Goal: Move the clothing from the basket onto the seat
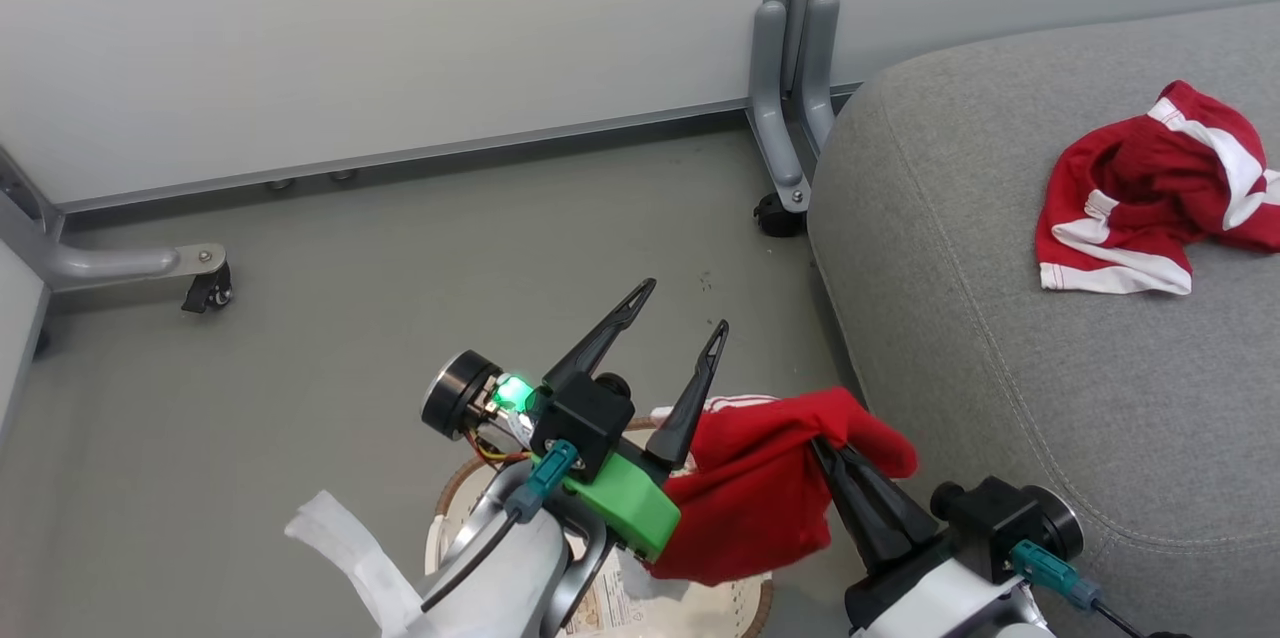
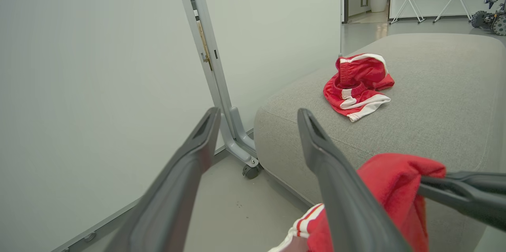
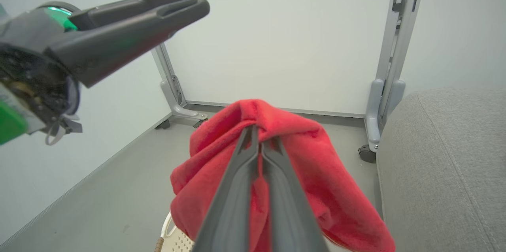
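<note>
The right claw [image 3: 261, 135] pinches one fold of clothing [image 3: 308, 157]; the left claw [image 1: 686, 305] is wide. It may slip before the seat [image 1: 1000, 398].

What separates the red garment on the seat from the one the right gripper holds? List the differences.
The seat garment rests crumpled on the grey seat; the held garment hangs from the right gripper, jaws shut on it, above the basket. The seat garment shows broad white bands; the held garment looks mostly plain red. Both are red fabric with white stripes.
</note>
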